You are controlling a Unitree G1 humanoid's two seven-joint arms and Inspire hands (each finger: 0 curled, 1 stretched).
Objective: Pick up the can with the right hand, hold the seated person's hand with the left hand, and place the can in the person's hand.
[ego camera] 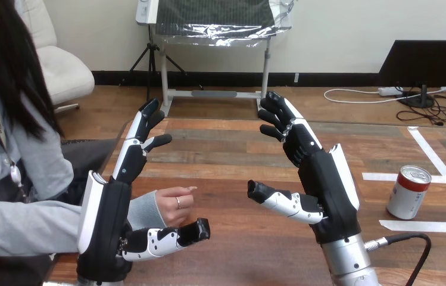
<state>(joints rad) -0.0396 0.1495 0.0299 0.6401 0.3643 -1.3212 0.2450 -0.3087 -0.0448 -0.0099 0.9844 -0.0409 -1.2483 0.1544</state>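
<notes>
Two hands are seen with fingers released, nothing grasped. The can (408,192) is stood upright, well right of the fingers of the right hand (323,190), the nearer ones; the person's hand (174,205) is found beside the thumb of the left hand (110,211).

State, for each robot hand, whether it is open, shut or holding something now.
Black-and-white left hand: open, holding nothing; the person's hand is beside it.
Black-and-white right hand: open; the red-and-white metal can stands apart on the wooden table.
</notes>
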